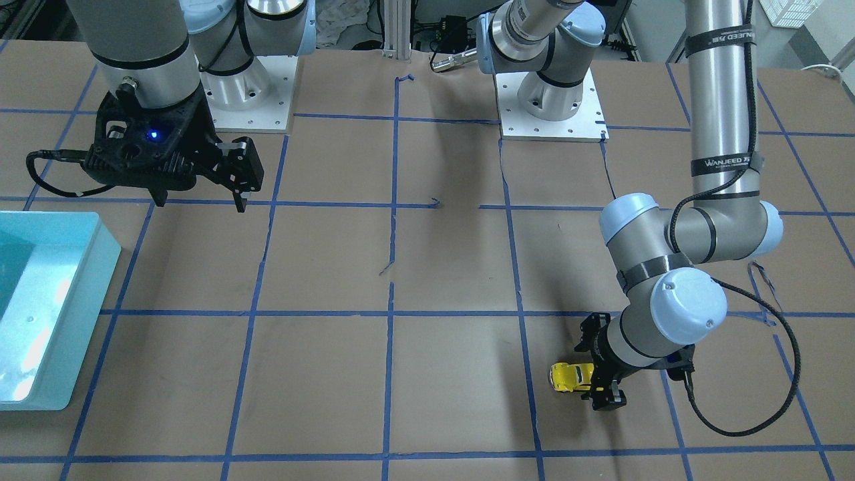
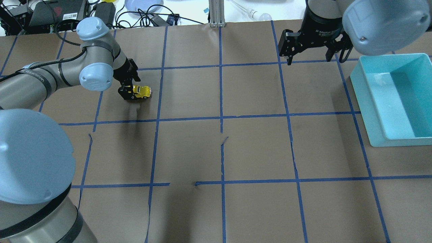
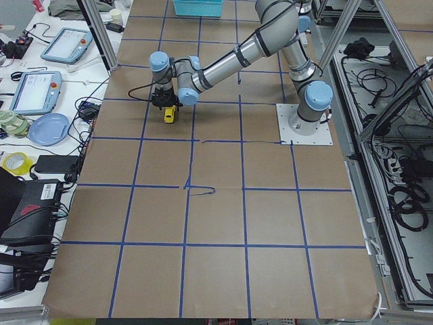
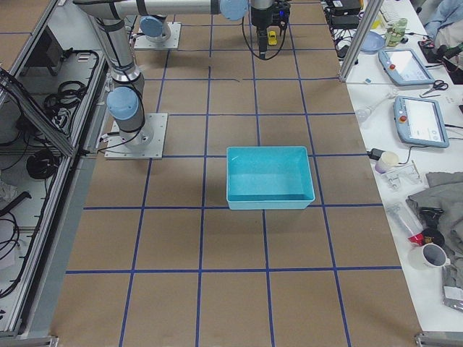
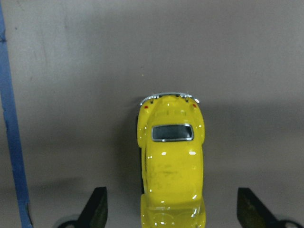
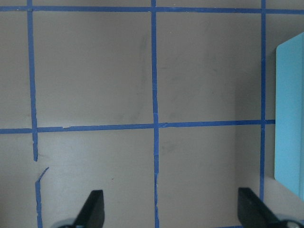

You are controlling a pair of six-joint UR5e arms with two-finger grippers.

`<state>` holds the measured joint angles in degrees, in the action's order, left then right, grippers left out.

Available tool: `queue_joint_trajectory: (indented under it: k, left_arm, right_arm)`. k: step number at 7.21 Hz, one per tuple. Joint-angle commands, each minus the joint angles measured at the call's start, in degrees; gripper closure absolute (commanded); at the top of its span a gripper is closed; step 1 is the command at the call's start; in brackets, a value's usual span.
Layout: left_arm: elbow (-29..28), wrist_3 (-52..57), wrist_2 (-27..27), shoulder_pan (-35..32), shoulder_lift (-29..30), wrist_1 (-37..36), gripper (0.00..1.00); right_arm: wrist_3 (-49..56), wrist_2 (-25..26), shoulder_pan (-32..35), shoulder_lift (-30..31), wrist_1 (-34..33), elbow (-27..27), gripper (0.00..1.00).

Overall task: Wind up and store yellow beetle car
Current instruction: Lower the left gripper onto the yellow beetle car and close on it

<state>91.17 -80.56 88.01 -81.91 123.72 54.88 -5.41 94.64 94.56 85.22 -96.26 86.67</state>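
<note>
The yellow beetle car (image 2: 143,91) stands on its wheels on the brown table at the far left. It also shows in the front view (image 1: 566,377). My left gripper (image 2: 131,86) is low at the table, open, its jaws on either side of the car's near end. In the left wrist view the car (image 5: 172,161) lies midway between the two fingertips (image 5: 97,209), with a gap on each side. My right gripper (image 2: 314,50) hangs open and empty above the far right of the table, beside the teal bin (image 2: 371,101).
The teal bin (image 1: 73,300) is an empty open box at the table's right end, and its edge shows in the right wrist view (image 6: 289,118). Blue tape lines grid the brown table cover (image 2: 219,135). Two arm bases (image 1: 551,100) stand at the robot's side.
</note>
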Motion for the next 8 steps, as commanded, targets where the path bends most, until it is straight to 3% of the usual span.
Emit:
queue_joint_trajectory:
  k: [1, 2, 3, 4, 5, 7, 8]
  left_arm:
    - [0.06, -0.47, -0.12, 0.26, 0.2, -0.04, 0.13]
    - [0.06, -0.91, -0.21, 0.26, 0.21, 0.05, 0.15]
    - [0.06, -1.7, -0.3, 0.26, 0.21, 0.22, 0.31]
    - [-0.03, -2.4, -1.6, 0.26, 0.21, 0.22, 0.64]
    - [-0.03, -2.5, -1.96, 0.26, 0.12, 0.22, 0.97]
    - [-0.12, -4.33, -8.08, 0.95, -1.1, 0.31, 1.0]
    - [-0.29, -4.34, -8.55, 1.31, -1.55, 0.66, 1.0]
  right_arm:
    - [-4.49, -10.81, 0.1, -0.14, -0.07, 0.78, 0.0]
    - [-5.13, -10.79, 0.1, -0.14, -0.33, 0.95, 0.0]
    - [-4.88, -9.05, 0.02, -0.14, -0.24, 0.87, 0.0]
    - [-1.57, 0.54, 0.1, 0.29, -0.33, 0.34, 0.0]
    - [-0.41, 1.68, 0.02, 0.04, -0.16, 0.43, 0.0]
    - [-0.31, 1.69, 0.1, 0.03, -0.33, 0.34, 0.0]
    - [0.48, 2.3, 0.1, -0.31, -4.51, 0.51, 0.0]
